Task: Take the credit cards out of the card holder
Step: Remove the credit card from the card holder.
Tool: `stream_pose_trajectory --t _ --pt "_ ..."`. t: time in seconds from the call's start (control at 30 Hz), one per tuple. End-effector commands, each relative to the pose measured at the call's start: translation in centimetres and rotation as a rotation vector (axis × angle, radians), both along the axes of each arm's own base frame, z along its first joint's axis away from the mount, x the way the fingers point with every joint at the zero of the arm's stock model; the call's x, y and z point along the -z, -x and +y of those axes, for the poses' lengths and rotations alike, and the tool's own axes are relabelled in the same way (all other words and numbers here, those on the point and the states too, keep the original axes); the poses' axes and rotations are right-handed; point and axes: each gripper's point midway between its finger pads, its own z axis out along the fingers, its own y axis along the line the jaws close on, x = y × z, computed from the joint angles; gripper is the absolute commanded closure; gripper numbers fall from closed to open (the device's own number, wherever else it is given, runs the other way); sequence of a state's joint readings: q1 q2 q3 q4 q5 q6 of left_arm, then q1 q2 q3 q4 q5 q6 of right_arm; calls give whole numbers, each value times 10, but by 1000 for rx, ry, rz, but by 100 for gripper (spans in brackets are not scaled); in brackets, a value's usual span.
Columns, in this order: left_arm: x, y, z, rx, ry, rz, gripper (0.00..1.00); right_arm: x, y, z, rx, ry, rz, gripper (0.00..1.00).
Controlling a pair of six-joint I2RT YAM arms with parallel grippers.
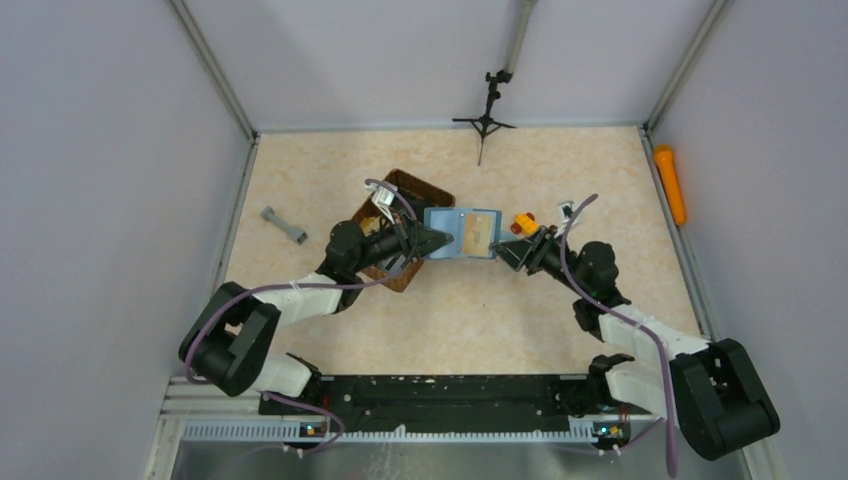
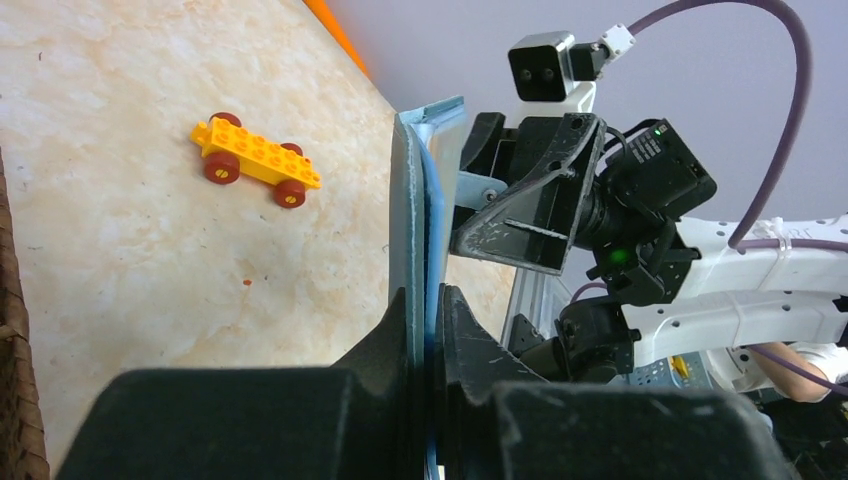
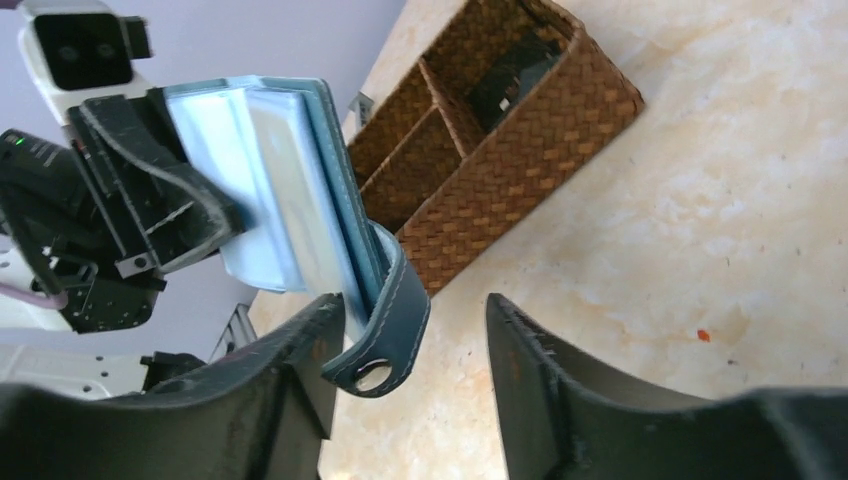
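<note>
The teal-blue card holder (image 1: 460, 232) hangs open above the table between both arms, its lighter blue inside facing up. A tan card (image 1: 479, 231) shows in its right half. My left gripper (image 1: 432, 240) is shut on the holder's left edge; in the left wrist view (image 2: 428, 295) the fingers pinch the holder (image 2: 412, 200) edge-on. My right gripper (image 1: 503, 250) is open at the holder's right edge. In the right wrist view the holder's (image 3: 285, 180) dark strap with a snap (image 3: 385, 335) hangs between the gripper's (image 3: 415, 300) open fingers.
The brown woven divided basket (image 1: 432, 188) sits under and behind my left gripper and shows in the right wrist view (image 3: 500, 140). A yellow toy car (image 1: 523, 221) (image 2: 255, 160) lies by my right gripper. A grey piece (image 1: 284, 225), an orange cylinder (image 1: 670, 183) and a tripod (image 1: 486, 118) stand around.
</note>
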State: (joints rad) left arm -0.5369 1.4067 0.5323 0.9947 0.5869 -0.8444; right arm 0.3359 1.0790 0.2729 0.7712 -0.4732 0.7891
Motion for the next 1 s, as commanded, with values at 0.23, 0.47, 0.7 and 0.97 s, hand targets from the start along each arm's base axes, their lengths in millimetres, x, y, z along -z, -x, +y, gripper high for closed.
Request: stream_pose_trajectory --t 0.23,0.47,0.7,0.97 --pt "-25 9 -3 72 80 -72 100 -38 8 4 -60 -72 -152 68" --pt "-24 9 -6 90 85 -71 100 -42 10 2 -56 -72 -177 73" --pt "-20 8 -7 95 71 -61 100 -49 15 6 -92 -92 -198 97" --pt "-19 9 -10 118 79 -53 100 -54 23 13 -158 -132 -213 87"
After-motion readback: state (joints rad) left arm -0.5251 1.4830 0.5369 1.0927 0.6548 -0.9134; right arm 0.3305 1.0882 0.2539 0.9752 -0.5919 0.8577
